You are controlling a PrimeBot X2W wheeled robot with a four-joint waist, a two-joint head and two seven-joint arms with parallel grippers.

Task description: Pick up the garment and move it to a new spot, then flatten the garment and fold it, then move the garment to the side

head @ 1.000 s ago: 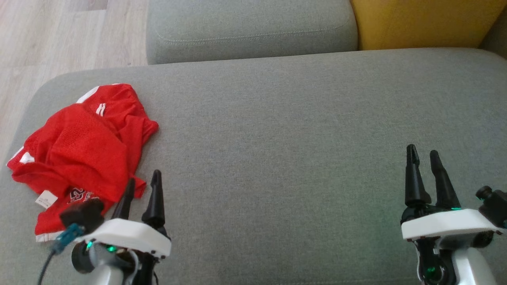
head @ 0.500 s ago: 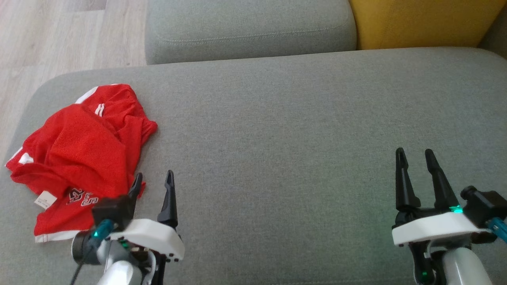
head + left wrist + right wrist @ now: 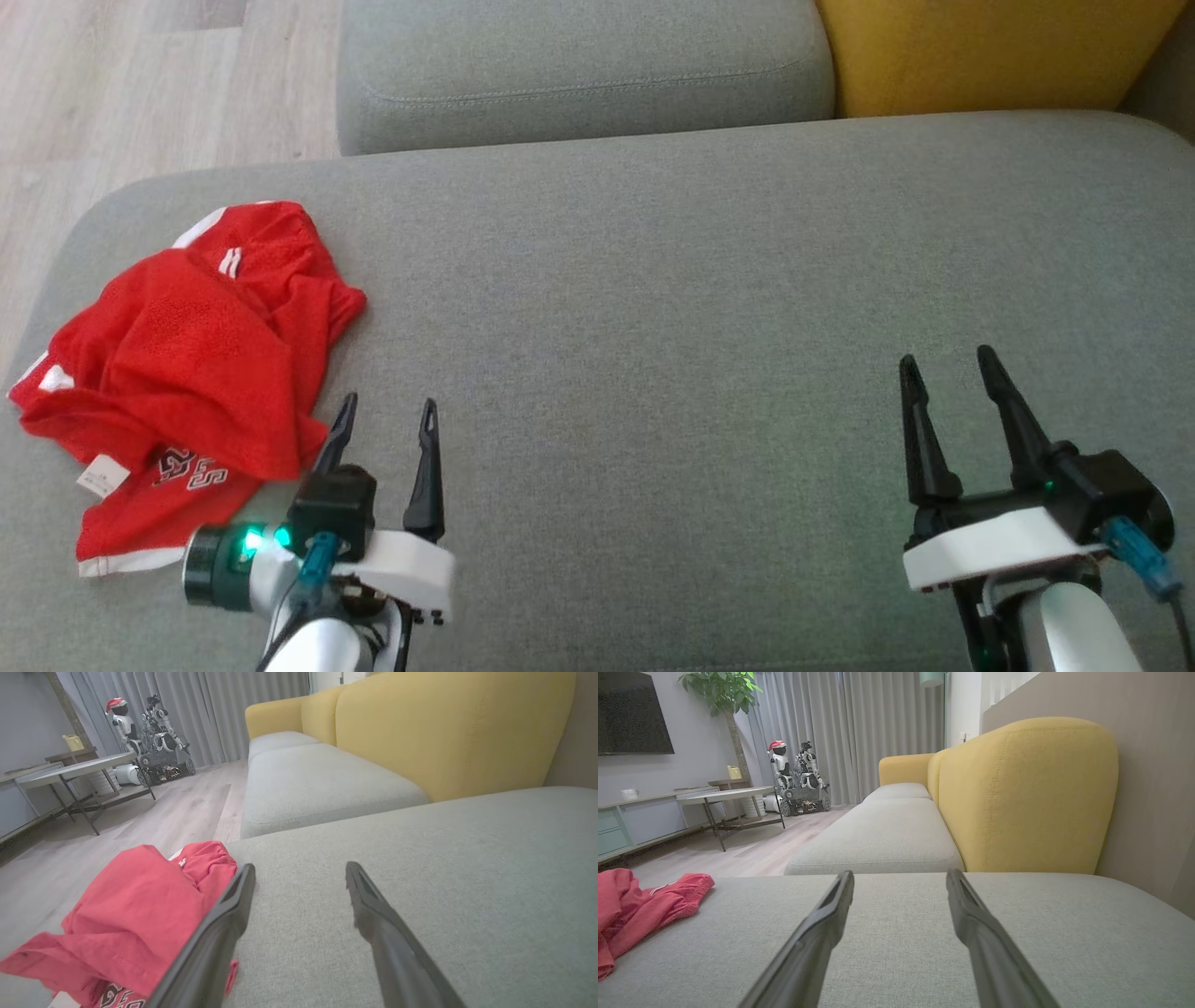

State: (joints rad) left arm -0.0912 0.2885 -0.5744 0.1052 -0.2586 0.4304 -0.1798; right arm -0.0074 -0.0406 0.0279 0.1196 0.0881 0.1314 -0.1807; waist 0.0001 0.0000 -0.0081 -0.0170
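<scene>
Grey cushion (image 3: pixel 653 280): red garment (image 3: pixel 177 355) just left of left hand (image 3: pixel 389 401); right hand (image 3: pixel 945 355) well apart; both spread.

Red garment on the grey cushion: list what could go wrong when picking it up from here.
1. The red garment lies crumpled in overlapping layers; the open left gripper, beside its edge, may pinch several folds and lift a bundle.
2. It sits near the left rim of the cushion, above the floor; a nudge might push it off.
</scene>
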